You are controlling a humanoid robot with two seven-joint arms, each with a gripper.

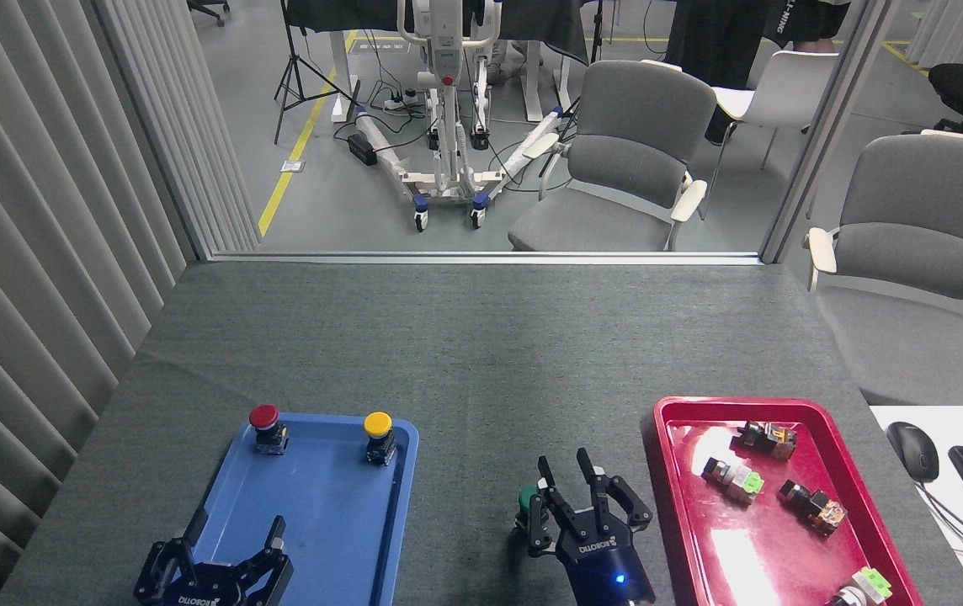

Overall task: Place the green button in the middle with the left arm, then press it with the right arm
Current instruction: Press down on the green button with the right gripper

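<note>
1. Head view shows the green button (527, 502) standing on the bare dark grey cloth of the tabletop (481, 353), between the blue tray (313, 522) and the red tray (793, 555). Placement in the middle appears complete.
2. Right gripper (587, 492) sits directly at the button, partly hiding it; only the left part of the green cap shows. Its fingers are spread apart and grasp nothing. Contact with the cap cannot be confirmed from this angle.
3. Left gripper (225, 560) rests low over the near end of the blue tray, fingers apart and empty, well clear of the button.
4. Red button (263, 418) and yellow button (378, 425) stand upright at the far end of the blue tray. Small switch parts lie loose in the red tray.
5. Judgement: the pressing step is in hand. A sound press calls for one finger or the palm centred on the cap, pushing straight down.
6. Risk: the button stands free on cloth, so an off-centre or sideways push is likely to tip or slide it.
</note>
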